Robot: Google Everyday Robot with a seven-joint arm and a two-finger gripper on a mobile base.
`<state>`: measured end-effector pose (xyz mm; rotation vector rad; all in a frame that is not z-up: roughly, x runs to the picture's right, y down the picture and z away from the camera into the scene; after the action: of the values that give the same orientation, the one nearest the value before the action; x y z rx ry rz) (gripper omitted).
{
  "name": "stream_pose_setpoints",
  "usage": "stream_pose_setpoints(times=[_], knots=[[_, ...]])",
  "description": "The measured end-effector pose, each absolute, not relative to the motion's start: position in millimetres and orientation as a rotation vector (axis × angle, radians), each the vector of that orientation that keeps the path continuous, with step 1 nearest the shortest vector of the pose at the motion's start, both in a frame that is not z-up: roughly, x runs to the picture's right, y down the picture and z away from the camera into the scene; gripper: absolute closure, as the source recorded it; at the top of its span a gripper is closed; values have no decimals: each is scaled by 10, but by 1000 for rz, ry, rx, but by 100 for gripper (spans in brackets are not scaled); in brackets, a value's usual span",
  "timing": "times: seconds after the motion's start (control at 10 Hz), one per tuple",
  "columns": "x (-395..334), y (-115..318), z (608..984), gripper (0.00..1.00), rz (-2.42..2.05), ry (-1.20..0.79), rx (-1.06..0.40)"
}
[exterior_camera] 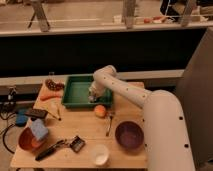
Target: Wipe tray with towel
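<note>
A green tray (75, 92) sits at the back of the wooden table. My white arm reaches from the right over its right side. My gripper (93, 95) points down into the tray's right part, onto a small pale towel (92, 99) that shows only partly under it.
An orange (101, 110) and a fork (109, 125) lie in front of the tray. A purple bowl (129, 134), a white cup (100, 154), an orange bowl with a blue sponge (36, 132), a black tool (52, 149) and a carrot (49, 96) stand around on the table (85, 131).
</note>
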<state>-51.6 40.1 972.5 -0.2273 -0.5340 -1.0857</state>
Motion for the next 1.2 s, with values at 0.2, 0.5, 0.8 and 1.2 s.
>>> stream_pose_setpoints(times=[0.2, 0.5, 0.8, 1.2], knots=[[-135, 443, 9697, 100, -1021, -496, -241], [269, 441, 9648, 100, -955, -448, -251], [165, 353, 9707, 100, -960, -451, -247], [-565, 210, 9788, 100, -1077, -511, -236]])
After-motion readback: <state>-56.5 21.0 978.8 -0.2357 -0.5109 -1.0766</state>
